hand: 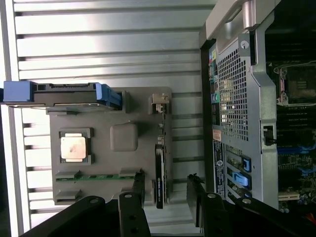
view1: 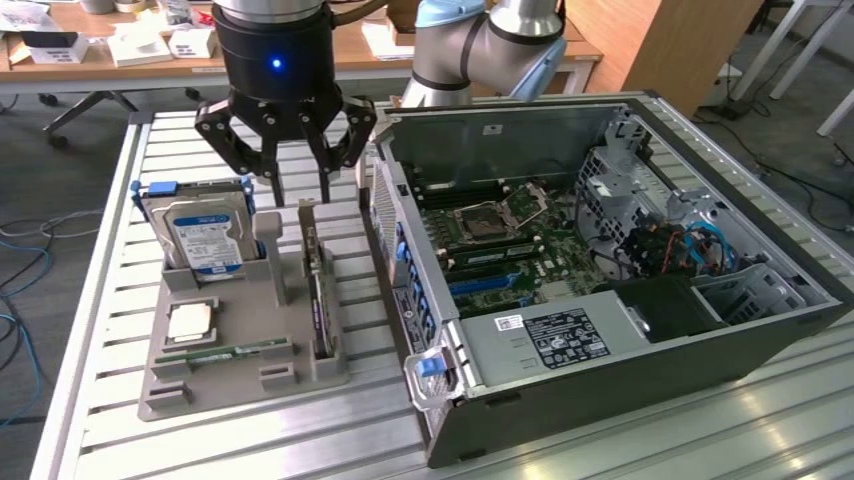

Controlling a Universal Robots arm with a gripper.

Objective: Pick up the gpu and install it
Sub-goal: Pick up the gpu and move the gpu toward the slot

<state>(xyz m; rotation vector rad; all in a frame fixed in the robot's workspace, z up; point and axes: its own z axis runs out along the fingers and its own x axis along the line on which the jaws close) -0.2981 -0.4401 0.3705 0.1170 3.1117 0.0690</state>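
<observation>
Spread, empty claw [view1: 299, 190] hangs over a graphics card [view1: 318, 300] standing edgewise at the tray's [view1: 227, 387] edge. Likely light, stiff and fragile; grip across its thin top edge.

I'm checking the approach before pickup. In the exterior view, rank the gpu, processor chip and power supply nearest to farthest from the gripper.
1. gpu, on edge in the tray, just under the open gripper.
2. processor chip, flat on the tray, toward the exterior view's left.
3. power supply, inside the case, on the exterior view's right.
</observation>
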